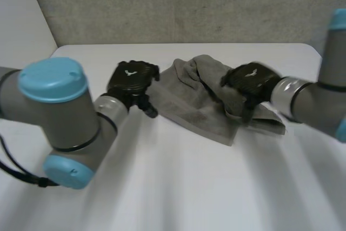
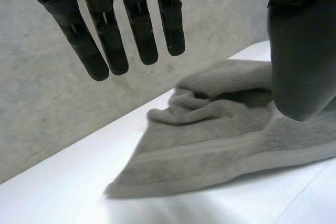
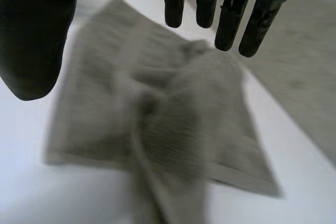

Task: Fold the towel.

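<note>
Nearest the lens, the left arm (image 1: 54, 117) is filling the left foreground with its grey joint and light-blue caps, reaching in over the white table (image 1: 178, 182). Its left hand (image 1: 131, 82) is hanging just beside the left edge of the towel (image 1: 203, 101). In the left wrist view that hand's fingers (image 2: 107, 35) are pointing straight and spread in the air, with the thumb (image 2: 302, 51) held apart, so it is open and gripping nothing. In that view the towel (image 2: 220, 145) is lying below and past those fingertips, one flat corner pointing out onto bare table. It is grey and rumpled, sitting mid-table between the two hands, flat along its near edge and bunching into folds toward the grey wall (image 1: 178, 4). The right hand (image 1: 250, 82) is sitting over the towel's right part, coming in from the right arm (image 1: 319, 101). In the right wrist view its fingers (image 3: 231, 14) are straight and its thumb (image 3: 34, 40) is wide apart, so it is open with nothing pinched. The towel (image 3: 173, 114) is spreading under that palm with a raised crease running through its middle. Contact between the right hand and the cloth cannot be told.
</note>
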Motion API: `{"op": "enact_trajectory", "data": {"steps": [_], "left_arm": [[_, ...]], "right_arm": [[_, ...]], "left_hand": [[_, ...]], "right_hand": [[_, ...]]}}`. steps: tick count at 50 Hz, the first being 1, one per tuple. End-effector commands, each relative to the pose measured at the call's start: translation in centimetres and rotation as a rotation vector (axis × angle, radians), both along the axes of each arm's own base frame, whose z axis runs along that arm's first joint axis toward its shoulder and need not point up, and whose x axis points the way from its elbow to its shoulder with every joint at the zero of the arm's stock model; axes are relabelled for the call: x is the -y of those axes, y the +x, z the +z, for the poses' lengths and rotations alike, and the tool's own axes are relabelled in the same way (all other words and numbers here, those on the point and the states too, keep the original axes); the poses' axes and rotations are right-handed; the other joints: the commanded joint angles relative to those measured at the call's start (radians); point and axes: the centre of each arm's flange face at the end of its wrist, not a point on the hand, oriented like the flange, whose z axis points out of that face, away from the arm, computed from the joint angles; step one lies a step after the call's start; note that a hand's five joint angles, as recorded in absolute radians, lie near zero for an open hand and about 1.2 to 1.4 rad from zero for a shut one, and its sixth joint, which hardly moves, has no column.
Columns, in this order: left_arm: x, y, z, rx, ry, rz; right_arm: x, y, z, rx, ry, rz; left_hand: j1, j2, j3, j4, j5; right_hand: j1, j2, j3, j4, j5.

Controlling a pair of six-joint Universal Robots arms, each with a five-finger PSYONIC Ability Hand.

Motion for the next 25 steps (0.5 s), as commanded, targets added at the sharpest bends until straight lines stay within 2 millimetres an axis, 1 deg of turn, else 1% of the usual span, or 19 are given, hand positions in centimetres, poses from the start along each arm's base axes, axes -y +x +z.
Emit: {"op": "enact_trajectory", "data": {"steps": [1, 2, 3, 5, 6, 8, 9, 11, 14, 19, 25], "left_arm": [[-0.1, 2.5, -0.2, -0.002, -0.001, 0.049], [-0.3, 2.8, -0.5, -0.003, 0.002, 0.05], [-0.3, 2.8, -0.5, -0.003, 0.002, 0.05], [-0.8, 3.2, -0.6, -0.009, -0.007, 0.051], [-0.8, 3.2, -0.6, -0.009, -0.007, 0.051], [-1.1, 3.7, -0.9, -0.011, -0.01, 0.057], [-1.1, 3.7, -0.9, -0.011, -0.01, 0.057], [-1.3, 4.0, -1.2, -0.012, -0.013, 0.062], [-1.5, 4.0, -1.4, -0.012, -0.011, 0.06], [-1.6, 4.2, -1.7, -0.034, -0.004, 0.066], [-1.5, 4.5, -1.8, -0.051, 0.012, 0.076]], "right_arm": [[0.0, 3.4, -4.3, -0.033, 0.02, 0.073], [0.6, 3.9, -5.3, -0.029, 0.004, 0.073], [0.6, 3.9, -5.3, -0.029, 0.004, 0.073], [2.1, 4.7, -7.1, -0.011, -0.043, 0.065], [2.1, 4.7, -7.1, -0.011, -0.043, 0.065], [3.2, 5.5, -8.5, -0.002, -0.085, 0.056], [3.2, 5.5, -8.5, -0.002, -0.085, 0.056], [3.7, 6.2, -9.7, -0.003, -0.096, 0.054], [4.0, 6.4, -10.0, -0.002, -0.104, 0.049], [5.3, 6.8, -10.5, -0.004, -0.131, 0.02], [5.9, 7.1, -10.6, 0.002, -0.145, 0.018]], "left_hand": [[-0.03, -0.028, -0.022, -0.035, -0.016], [-0.033, -0.031, -0.025, -0.038, -0.019], [-0.033, -0.031, -0.025, -0.038, -0.019], [-0.033, -0.031, -0.025, -0.038, -0.019], [-0.033, -0.031, -0.025, -0.038, -0.019], [-0.036, -0.034, -0.028, -0.041, -0.021], [-0.036, -0.034, -0.028, -0.041, -0.022], [-0.036, -0.034, -0.028, -0.041, -0.022], [-0.039, -0.037, -0.031, -0.044, -0.024], [-0.042, -0.04, -0.034, -0.047, -0.027], [-0.042, -0.04, -0.034, -0.047, -0.027]], "right_hand": [[0.055, 0.062, 0.059, 0.058, 0.045], [0.063, 0.071, 0.068, 0.066, 0.054], [0.064, 0.071, 0.068, 0.066, 0.054], [0.066, 0.074, 0.071, 0.069, 0.057], [0.066, 0.074, 0.071, 0.069, 0.057], [0.069, 0.077, 0.074, 0.072, 0.06], [0.069, 0.077, 0.074, 0.072, 0.06], [0.125, 0.132, 0.129, 0.128, 0.115], [0.157, 0.165, 0.162, 0.16, 0.148], [0.201, 0.209, 0.206, 0.204, 0.192], [0.269, 0.276, 0.273, 0.272, 0.259]]}}
